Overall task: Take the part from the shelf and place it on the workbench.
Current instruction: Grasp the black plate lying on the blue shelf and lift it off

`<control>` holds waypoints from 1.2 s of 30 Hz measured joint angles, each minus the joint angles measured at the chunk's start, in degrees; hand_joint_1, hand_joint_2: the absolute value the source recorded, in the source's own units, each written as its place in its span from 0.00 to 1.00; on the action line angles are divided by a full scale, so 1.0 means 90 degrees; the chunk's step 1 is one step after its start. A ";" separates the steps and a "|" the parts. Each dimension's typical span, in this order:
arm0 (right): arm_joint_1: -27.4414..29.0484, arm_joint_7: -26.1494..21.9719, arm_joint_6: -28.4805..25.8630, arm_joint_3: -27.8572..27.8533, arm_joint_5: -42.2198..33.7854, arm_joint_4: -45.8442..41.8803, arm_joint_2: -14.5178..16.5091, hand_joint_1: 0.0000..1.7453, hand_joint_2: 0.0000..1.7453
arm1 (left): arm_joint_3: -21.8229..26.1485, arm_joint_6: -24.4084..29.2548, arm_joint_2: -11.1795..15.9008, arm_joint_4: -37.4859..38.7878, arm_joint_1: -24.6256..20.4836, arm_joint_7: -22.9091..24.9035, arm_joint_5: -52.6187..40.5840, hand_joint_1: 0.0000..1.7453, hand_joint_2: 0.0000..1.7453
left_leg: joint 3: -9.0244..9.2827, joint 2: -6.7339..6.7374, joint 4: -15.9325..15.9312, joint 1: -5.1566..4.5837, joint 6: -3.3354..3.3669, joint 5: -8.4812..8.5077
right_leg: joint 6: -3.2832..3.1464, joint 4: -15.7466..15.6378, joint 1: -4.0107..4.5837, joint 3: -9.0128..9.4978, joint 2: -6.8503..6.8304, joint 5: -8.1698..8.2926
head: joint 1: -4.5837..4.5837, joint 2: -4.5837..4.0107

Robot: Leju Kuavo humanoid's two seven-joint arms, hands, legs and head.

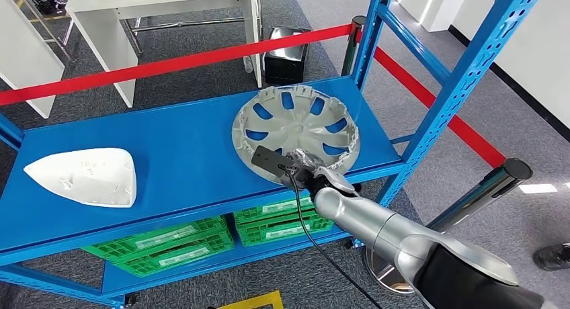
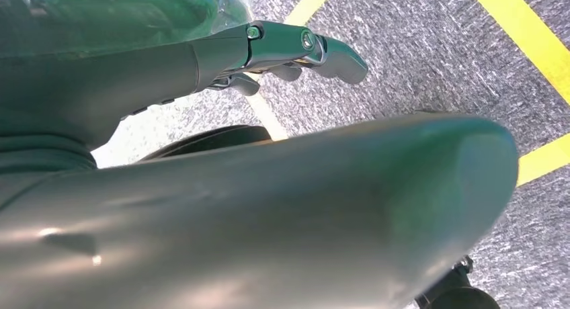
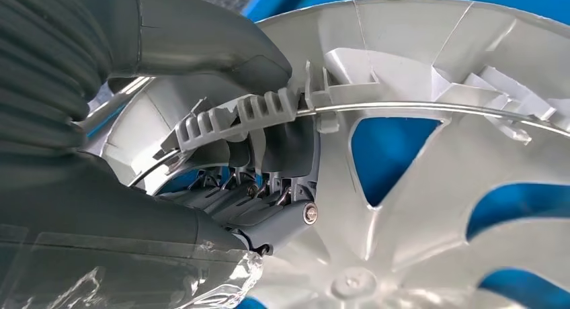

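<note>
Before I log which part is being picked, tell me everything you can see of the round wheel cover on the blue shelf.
The wheel cover is a round disc of what looks like light grey plastic, lying flat with its ribbed inner side up, on the blue shelf towards its right end. Curved spokes leave openings that show the blue beneath; clips and a thin wire ring run round the rim. The right hand grips its near edge, thumb outside the rim and fingers inside it.

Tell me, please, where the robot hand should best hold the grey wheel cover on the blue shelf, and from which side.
Probably at the rim nearest the robot, from the shelf's front edge. The wheel cover lies flat, inner side up, so its ribbed rim gives a lip to pinch. The right hand is already there, thumb outside the rim and fingers inside it.
</note>
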 joint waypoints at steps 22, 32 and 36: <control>-0.0656 0.0094 -0.0783 -0.0545 -0.1215 -0.2767 -0.0945 1.00 1.00 | 0.0036 0.0010 0.0005 0.0000 0.0123 -0.0327 0.0310 0.00 0.00 | -0.0022 0.0005 -0.0002 0.0000 -0.0001 -0.0001 | -0.0001 0.0001 0.0000 -0.0027 0.0007 -0.0001 | 0.0000 0.0000; -0.0715 -0.0375 -0.1184 -0.0700 -0.1600 -0.4001 -0.1159 1.00 1.00 | 0.0041 0.0023 0.0015 0.0002 0.0180 -0.0464 0.0427 0.00 0.00 | -0.0025 0.0005 -0.0003 0.0000 -0.0001 -0.0002 | -0.0001 0.0000 0.0000 -0.0030 0.0007 -0.0001 | 0.0000 0.0000; -0.0713 -0.0527 -0.1247 -0.0733 -0.1712 -0.4543 -0.1240 1.00 1.00 | 0.0041 0.0032 0.0019 0.0002 0.0213 -0.0520 0.0469 0.00 0.00 | -0.0025 0.0005 -0.0003 0.0000 -0.0002 -0.0002 | -0.0005 0.0000 0.0000 -0.0031 0.0007 -0.0003 | -0.0001 0.0000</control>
